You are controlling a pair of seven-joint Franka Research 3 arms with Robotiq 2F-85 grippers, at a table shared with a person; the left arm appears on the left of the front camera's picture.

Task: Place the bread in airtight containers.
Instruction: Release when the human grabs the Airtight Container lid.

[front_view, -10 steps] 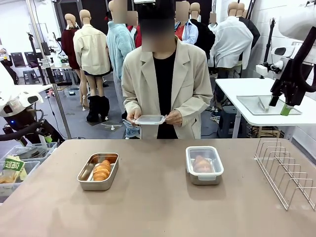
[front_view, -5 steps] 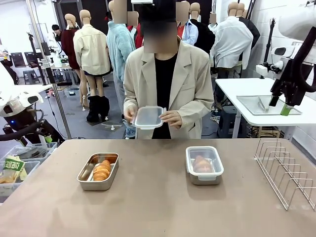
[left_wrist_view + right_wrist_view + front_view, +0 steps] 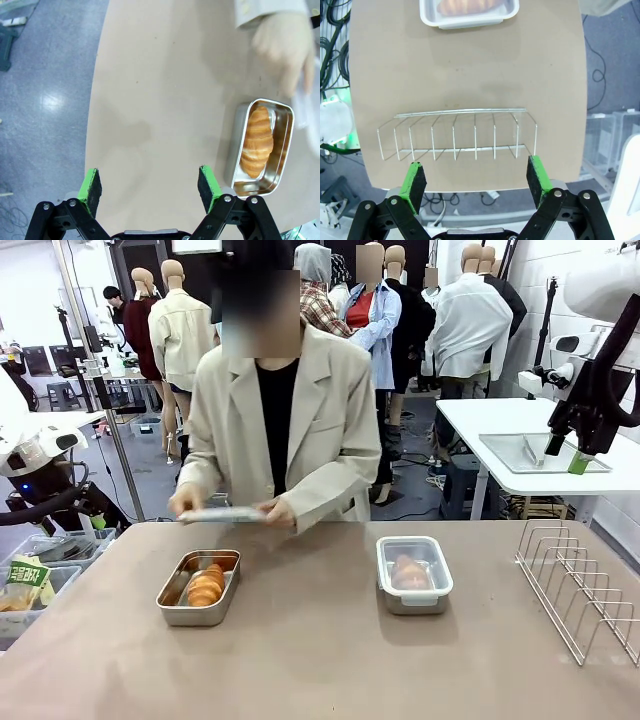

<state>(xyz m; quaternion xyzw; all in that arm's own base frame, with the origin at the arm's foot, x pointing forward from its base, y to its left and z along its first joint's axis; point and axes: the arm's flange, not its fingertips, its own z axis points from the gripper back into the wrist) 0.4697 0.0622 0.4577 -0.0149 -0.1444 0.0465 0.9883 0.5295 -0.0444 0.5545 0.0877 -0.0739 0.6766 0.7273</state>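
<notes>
One roll (image 3: 409, 571) was already sealed in the lidded container (image 3: 413, 575); the other roll (image 3: 206, 585) lay uncovered in the open container (image 3: 198, 587), its lid (image 3: 222, 513) held above by the person's hands (image 3: 276, 512), while both grippers' fingers (image 3: 210, 183) (image 3: 539, 176) were spread, empty.

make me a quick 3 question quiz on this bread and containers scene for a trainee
1. True or false: the container on the robot's right side already has its lid on.
2. What is the person holding over the open container?
A. a lid
B. a roll
C. a wire rack
3. Fill in: the roll in the open container lies ____ the left gripper, whose jaws are open.

Key
1. True
2. A: the lid is held flat in both hands, not yet on.
3. beside, not between its fingers.
</notes>
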